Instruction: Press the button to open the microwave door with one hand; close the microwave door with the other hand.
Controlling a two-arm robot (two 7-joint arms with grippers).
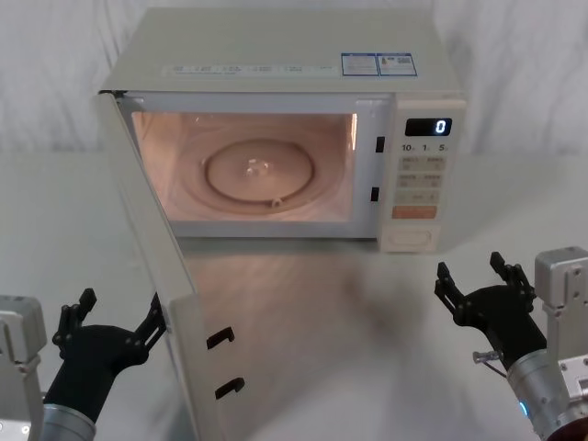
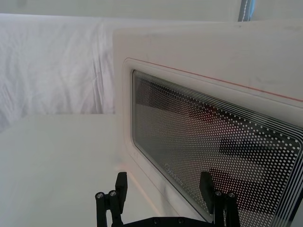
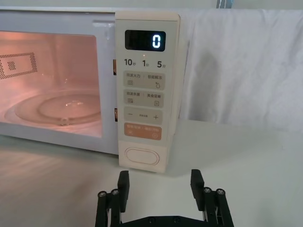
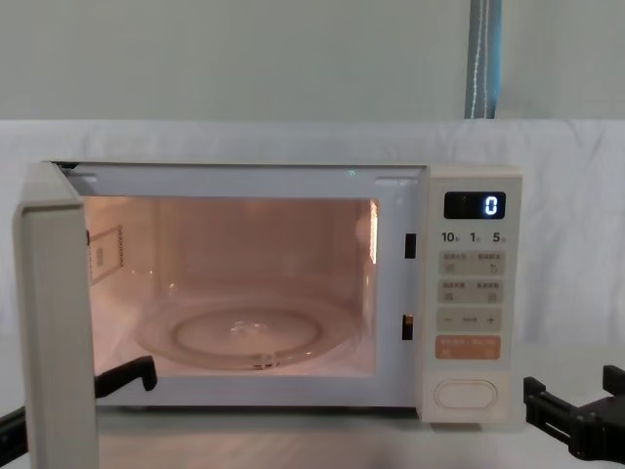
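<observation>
The cream microwave door (image 1: pixel 152 230) stands swung wide open toward me on its left hinge, edge-on in the chest view (image 4: pixel 54 322). My left gripper (image 1: pixel 122 303) is open just outside the door, its fingers facing the dotted dark window (image 2: pixel 213 142) and close to the door's frame; I cannot tell whether they touch. The oval cream button (image 1: pixel 411 239) sits at the bottom of the control panel, below the orange key. My right gripper (image 1: pixel 470 266) is open and empty, low over the table, a short way in front of the button (image 3: pixel 141 156) and apart from it.
The lit cavity holds a glass turntable (image 1: pixel 262 170). The display (image 3: pixel 145 40) reads 0. A white cloth hangs behind the table (image 1: pixel 349 349) as the backdrop. Two latch hooks (image 1: pixel 225 363) stick out of the door's free edge near my left arm.
</observation>
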